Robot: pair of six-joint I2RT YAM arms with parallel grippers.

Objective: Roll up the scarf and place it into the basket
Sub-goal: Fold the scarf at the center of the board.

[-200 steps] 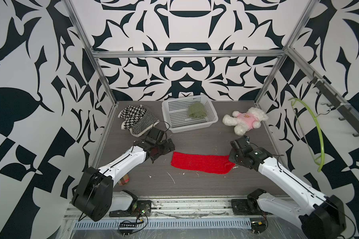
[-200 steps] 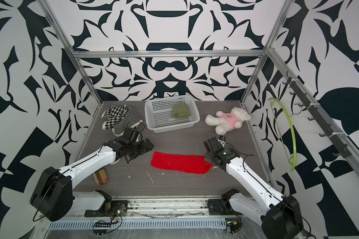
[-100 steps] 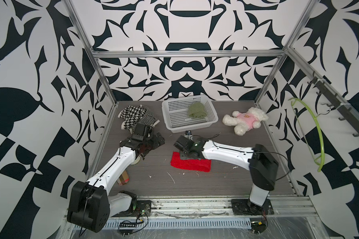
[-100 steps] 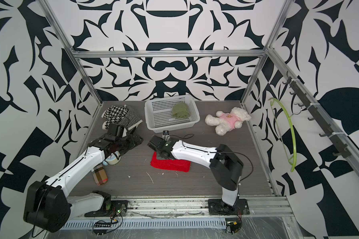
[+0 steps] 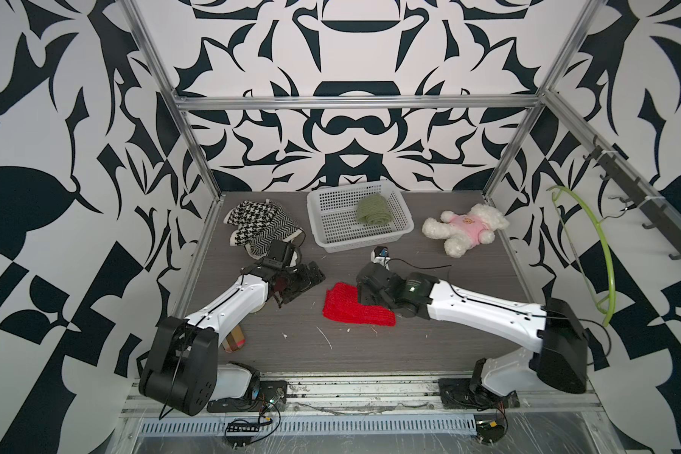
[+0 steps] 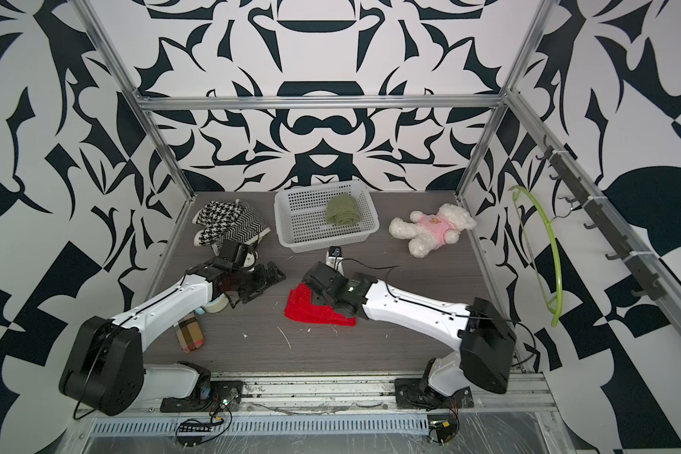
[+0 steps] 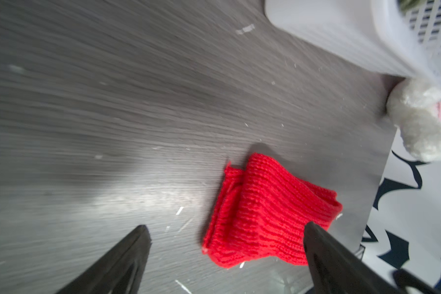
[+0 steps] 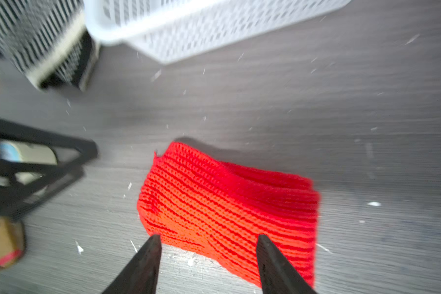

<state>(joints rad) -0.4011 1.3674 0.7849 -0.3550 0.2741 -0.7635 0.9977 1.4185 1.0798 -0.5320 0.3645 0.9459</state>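
The red knitted scarf (image 5: 350, 312) (image 6: 311, 310) lies folded in layers mid-table. My right gripper (image 5: 361, 291) (image 6: 312, 289) hovers over its right part, open, with nothing between the fingers; its wrist view shows the scarf (image 8: 227, 203) just beyond the gripper (image 8: 209, 236). My left gripper (image 5: 305, 281) (image 6: 267, 280) stands wide open left of the scarf, apart from it. In the left wrist view the scarf (image 7: 265, 216) lies ahead of the gripper (image 7: 225, 226). The white perforated basket (image 5: 317, 220) (image 6: 288, 224) sits at the back centre.
A rolled green cloth (image 5: 372, 210) lies inside the basket. A white plush bear in pink (image 5: 466, 232) lies at the back right, a houndstooth cloth (image 5: 260, 228) at the back left. A tape roll (image 6: 215, 306) and a plaid object (image 6: 189, 336) sit under the left arm. A green hanger (image 5: 590, 251) hangs on the right wall.
The right gripper carried the scarf's right end across to the left, folding it short, then opened and drew back right. The left gripper stayed beside the scarf's left end.
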